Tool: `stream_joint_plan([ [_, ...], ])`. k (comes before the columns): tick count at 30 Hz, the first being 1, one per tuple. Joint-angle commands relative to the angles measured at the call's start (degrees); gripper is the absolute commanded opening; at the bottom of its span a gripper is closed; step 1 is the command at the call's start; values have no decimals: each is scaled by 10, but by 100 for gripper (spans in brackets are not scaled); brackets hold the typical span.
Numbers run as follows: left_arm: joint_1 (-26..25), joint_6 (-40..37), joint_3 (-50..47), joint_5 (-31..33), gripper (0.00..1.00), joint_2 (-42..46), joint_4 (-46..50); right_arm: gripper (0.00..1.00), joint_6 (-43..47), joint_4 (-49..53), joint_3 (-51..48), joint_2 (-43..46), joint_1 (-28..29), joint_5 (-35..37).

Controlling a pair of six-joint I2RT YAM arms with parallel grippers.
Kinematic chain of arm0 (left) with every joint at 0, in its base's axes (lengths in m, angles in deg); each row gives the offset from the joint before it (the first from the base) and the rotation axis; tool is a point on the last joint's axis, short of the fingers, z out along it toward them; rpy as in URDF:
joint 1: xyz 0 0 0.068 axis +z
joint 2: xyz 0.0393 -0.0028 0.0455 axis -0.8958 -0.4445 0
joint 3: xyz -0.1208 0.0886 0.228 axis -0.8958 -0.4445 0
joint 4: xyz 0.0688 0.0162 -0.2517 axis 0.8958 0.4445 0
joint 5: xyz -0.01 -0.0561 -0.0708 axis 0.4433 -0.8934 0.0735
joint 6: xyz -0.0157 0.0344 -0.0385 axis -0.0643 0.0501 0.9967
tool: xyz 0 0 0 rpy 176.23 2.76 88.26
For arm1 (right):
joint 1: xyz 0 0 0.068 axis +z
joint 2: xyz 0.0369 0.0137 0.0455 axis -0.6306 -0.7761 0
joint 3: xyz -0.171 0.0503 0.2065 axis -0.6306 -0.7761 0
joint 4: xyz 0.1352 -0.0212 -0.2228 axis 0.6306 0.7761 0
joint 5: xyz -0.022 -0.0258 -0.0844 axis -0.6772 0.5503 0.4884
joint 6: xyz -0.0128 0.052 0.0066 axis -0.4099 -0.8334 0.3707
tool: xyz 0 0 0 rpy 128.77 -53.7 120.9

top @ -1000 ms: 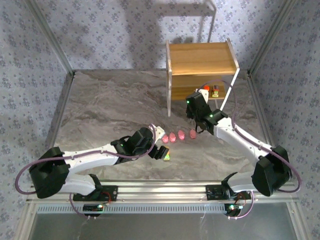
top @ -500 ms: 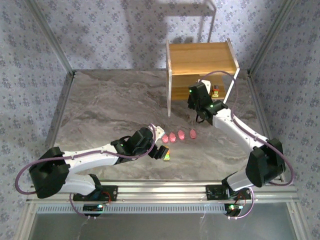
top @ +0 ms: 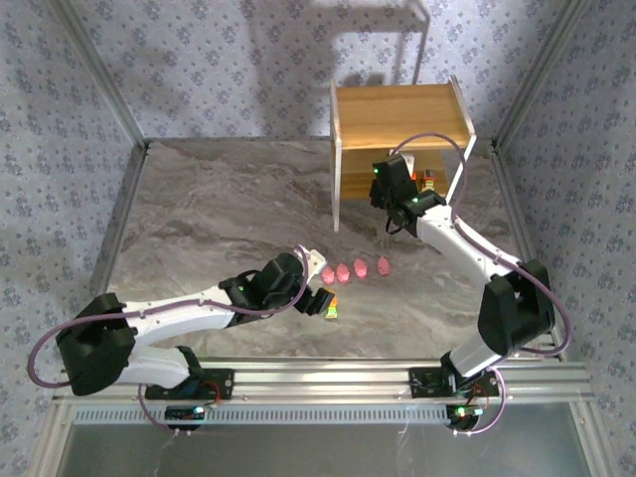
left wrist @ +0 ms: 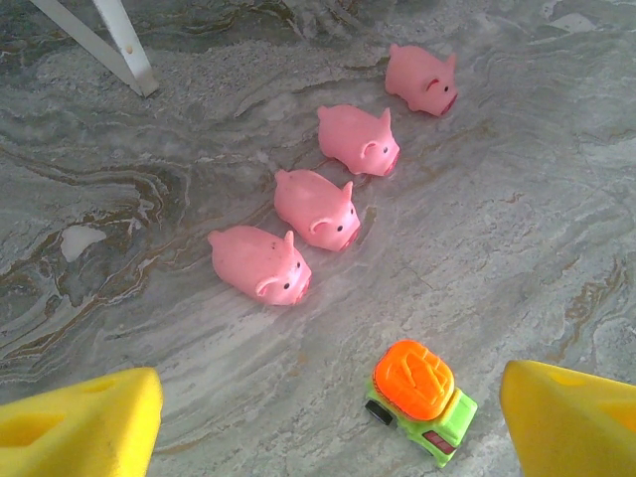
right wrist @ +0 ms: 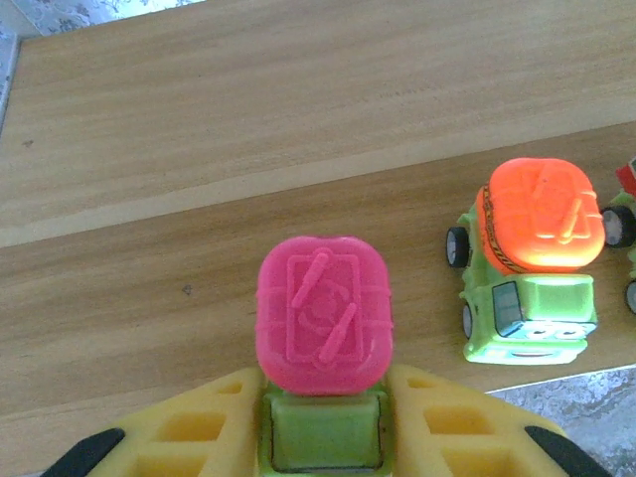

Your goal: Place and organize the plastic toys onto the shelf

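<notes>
My right gripper [right wrist: 323, 442] is shut on a toy truck with a pink top [right wrist: 323, 313] and a green base, held just over the lower wooden board [right wrist: 199, 248] of the shelf [top: 402, 114]. To its right on that board stands an orange-topped truck [right wrist: 537, 258]. Three pink pigs [left wrist: 260, 263] [left wrist: 316, 207] [left wrist: 360, 139] and one more [left wrist: 422, 79] lie in a slanted row on the marble floor. My left gripper [left wrist: 328, 422] hangs open in front of them, its yellow fingers [left wrist: 79, 427] wide apart. Another orange-topped truck [left wrist: 422, 397] stands loose between them, nearer the right finger.
A further toy peeks in at the board's right edge [right wrist: 624, 229]. A white metal leg [left wrist: 119, 45] stands beyond the pigs. Pale thin legs hold up the shelf. Patterned walls and metal posts enclose the marble table [top: 219, 209].
My right arm has reached forward, carrying the pink-topped truck from the floor in front of the shelf into its lower tier. The left arm has stayed put.
</notes>
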Motion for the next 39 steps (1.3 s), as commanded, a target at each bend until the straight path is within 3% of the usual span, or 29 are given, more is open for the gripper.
stream_joint_plan([
  [1, -2, -10, 2, 8, 88, 14, 9, 31, 13, -5, 21, -9, -5, 0],
  [19, -3, -10, 2, 11, 88, 13, 11, 31, 39, 2, 49, -36, -13, -2],
  [39, -2, -10, 5, 10, 88, 8, 14, 31, 23, -50, -7, -28, 6, 30],
])
